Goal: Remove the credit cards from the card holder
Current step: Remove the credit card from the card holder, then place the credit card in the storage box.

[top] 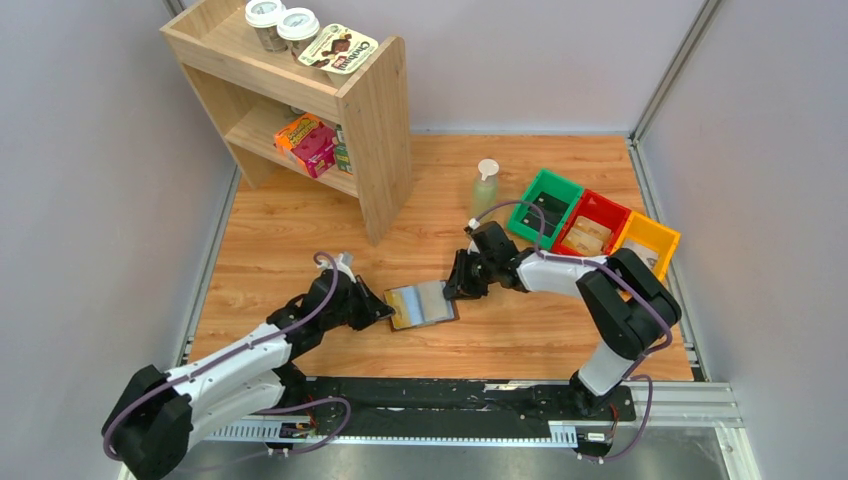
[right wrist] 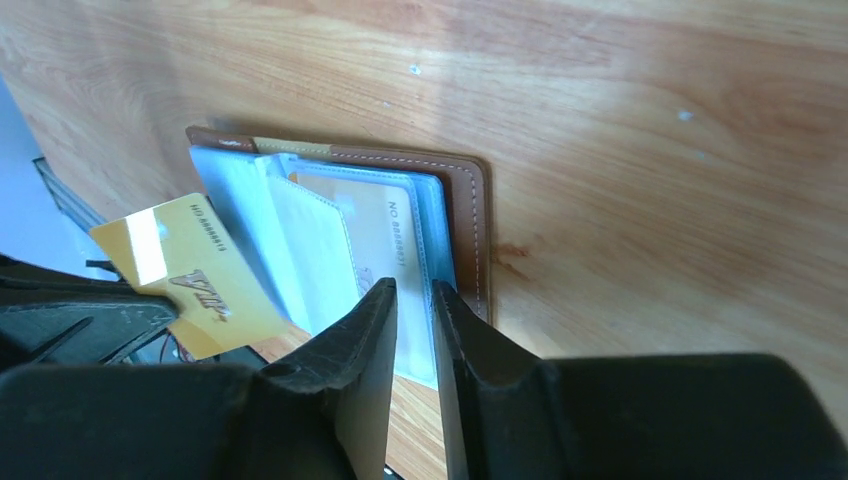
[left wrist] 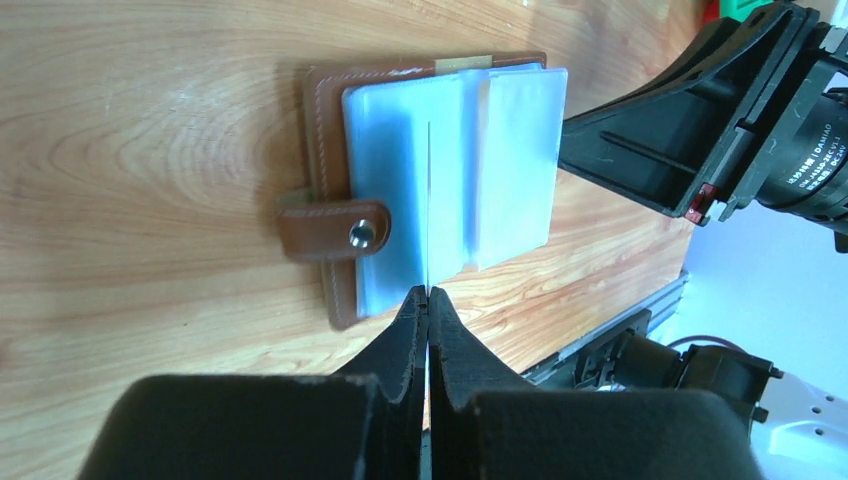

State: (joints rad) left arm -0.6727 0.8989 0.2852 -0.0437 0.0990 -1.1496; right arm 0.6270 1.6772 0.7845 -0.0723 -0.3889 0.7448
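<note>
While grey walls (top: 80,150) enclose, wood-grain tabletop (top: 300,230), shelf (top: 380,130)

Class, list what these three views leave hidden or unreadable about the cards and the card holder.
Left wrist view: the gold card in the left gripper shows edge-on only; its face is unseen.
Top view: the card holder is too small and glary to count what it holds.
Right wrist view: the right gripper covers the card holder's edge with its own fingers; grip unclear.
</note>
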